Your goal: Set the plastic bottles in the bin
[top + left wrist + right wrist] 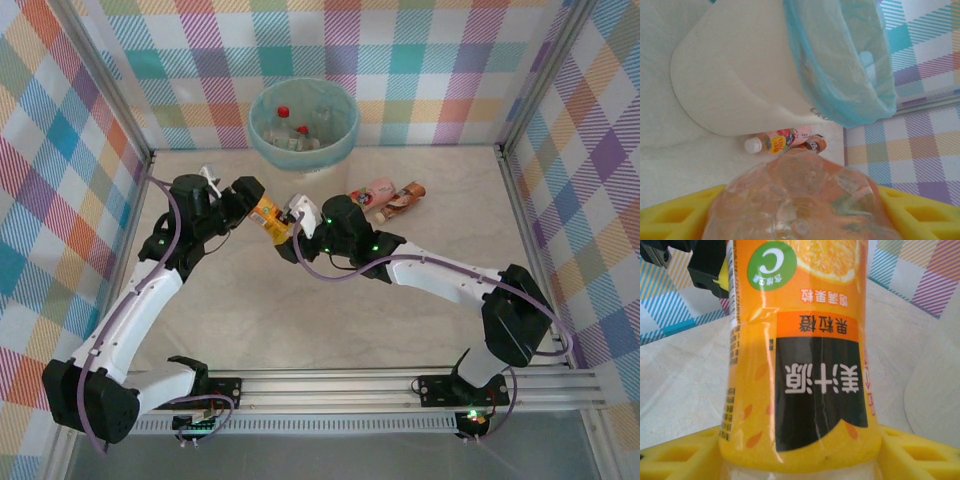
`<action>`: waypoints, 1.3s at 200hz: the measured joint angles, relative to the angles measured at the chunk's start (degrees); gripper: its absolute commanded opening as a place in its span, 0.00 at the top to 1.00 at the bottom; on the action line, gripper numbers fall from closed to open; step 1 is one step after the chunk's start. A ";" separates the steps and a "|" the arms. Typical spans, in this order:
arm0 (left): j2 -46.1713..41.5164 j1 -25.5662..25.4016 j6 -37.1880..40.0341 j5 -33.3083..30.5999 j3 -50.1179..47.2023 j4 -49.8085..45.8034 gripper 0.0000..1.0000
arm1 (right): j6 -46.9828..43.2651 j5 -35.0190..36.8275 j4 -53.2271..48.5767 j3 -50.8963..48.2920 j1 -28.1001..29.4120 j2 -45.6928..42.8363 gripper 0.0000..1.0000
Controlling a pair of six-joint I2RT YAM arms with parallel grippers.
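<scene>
The orange-yellow bottle hangs tilted above the table between both grippers. My left gripper is closing on its clear base, which fills the gap between the yellow fingers. My right gripper has the labelled end between its yellow fingers; whether they press on it I cannot tell. The bin, cream with a teal liner, stands at the back and holds red-capped clear bottles. A pink bottle and a brown-orange bottle lie to its right.
The bin's cream wall looms close in the left wrist view, with the pink bottle and the brown-orange one on the table past it. Checked walls close the table at the back and sides. A metal rail runs along the near edge.
</scene>
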 measured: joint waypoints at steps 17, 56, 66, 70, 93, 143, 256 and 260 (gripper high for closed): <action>0.44 0.00 1.33 -1.51 2.51 -2.54 0.43 | -0.33 0.83 0.00 0.15 0.00 -0.57 0.17; 4.00 0.00 6.67 -7.19 15.37 -7.21 0.41 | -0.63 4.61 -3.45 3.72 0.00 -4.02 0.00; 6.27 0.00 8.61 -8.39 20.26 -7.61 0.41 | -1.07 6.14 -3.87 4.11 0.00 -5.99 0.00; 7.43 0.00 9.40 -8.85 22.45 -7.89 0.41 | -1.49 6.88 -4.00 4.22 -0.04 -6.91 0.00; 15.93 -0.33 14.64 -10.93 36.06 -7.82 0.41 | -3.41 10.51 -4.66 4.42 -0.98 -12.35 0.00; 39.98 -5.01 29.22 -18.47 71.84 -13.62 0.40 | -4.83 12.79 -7.50 5.51 -9.05 -16.28 0.00; 69.79 -10.14 46.18 -26.80 99.62 -24.90 0.37 | -5.27 8.74 -16.90 9.18 -17.20 -14.05 0.00; 69.79 -10.14 46.36 -27.23 99.45 -24.92 0.37 | -5.27 8.61 -16.92 9.18 -17.33 -13.99 0.00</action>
